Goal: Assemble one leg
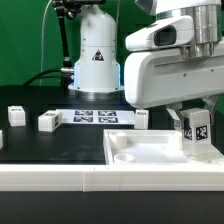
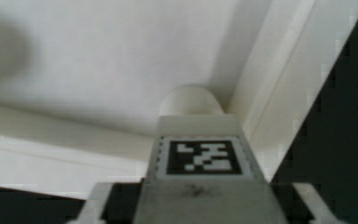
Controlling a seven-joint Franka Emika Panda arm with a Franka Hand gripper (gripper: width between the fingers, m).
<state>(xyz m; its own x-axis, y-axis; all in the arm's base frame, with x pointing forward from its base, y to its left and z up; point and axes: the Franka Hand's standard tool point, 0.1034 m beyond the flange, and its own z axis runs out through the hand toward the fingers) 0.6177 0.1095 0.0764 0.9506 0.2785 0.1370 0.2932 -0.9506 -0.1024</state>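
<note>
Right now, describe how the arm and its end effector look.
The glossy white, rounded-shell robot arm has silver metal rings between its bulky segments. Its white conical base carries a black triangular warning mark and a blue glowing ring at the foot; black cables trail behind it. The end effector is white-bodied with blocky grey fingers.

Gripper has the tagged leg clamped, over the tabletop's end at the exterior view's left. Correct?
Wrong side. The gripper has the tagged leg clamped over the tabletop's end at the exterior view's right, not its left. The exterior view shows it; the rest of the statement stands.
</note>
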